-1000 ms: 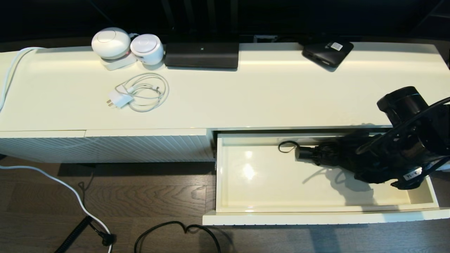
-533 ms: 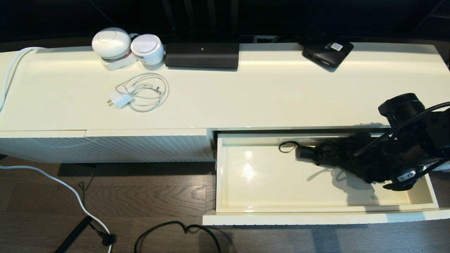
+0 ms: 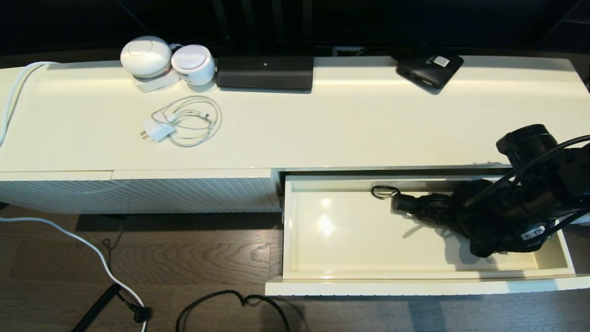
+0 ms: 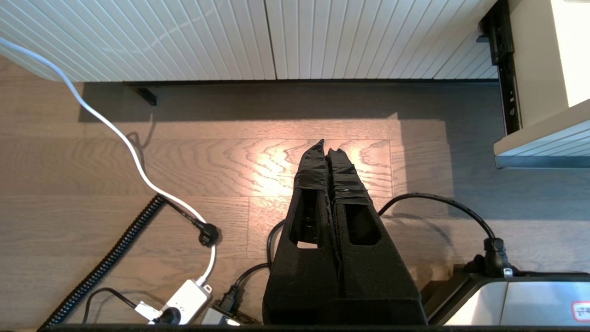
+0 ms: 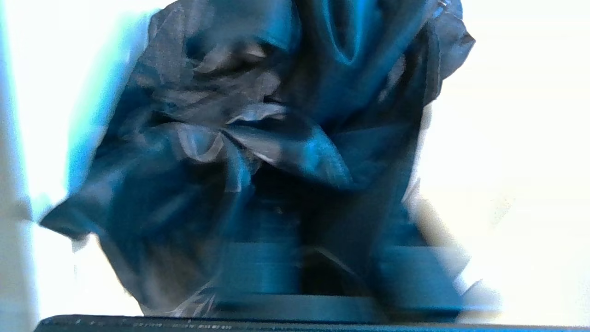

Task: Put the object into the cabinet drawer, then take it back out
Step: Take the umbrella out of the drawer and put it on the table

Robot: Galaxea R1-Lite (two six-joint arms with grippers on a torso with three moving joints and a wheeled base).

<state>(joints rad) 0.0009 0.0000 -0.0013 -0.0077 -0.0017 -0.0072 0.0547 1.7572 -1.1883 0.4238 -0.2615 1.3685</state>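
Observation:
The cream cabinet drawer stands pulled out, its glossy inside showing; its handle bar is hidden. The black folding umbrella lies along the drawer's back right part, with its short handle and wrist loop pointing left. My right gripper is down in the drawer's right end, shut on the umbrella's wrinkly fabric. In the right wrist view that fabric fills the picture and bunches between the right gripper's blurred fingers. My left gripper hangs shut and empty over the wooden floor, left of the drawer's corner.
On the cabinet top are a flat black box with a white label, a black device, two white round devices and a coiled white charger cable. A ribbed panel is left of the drawer. Cords lie on the floor.
My right gripper has moved down and slightly right, deeper into the drawer with the umbrella. The umbrella's handle and loop have shifted a little right and settled low. The left arm has stayed put.

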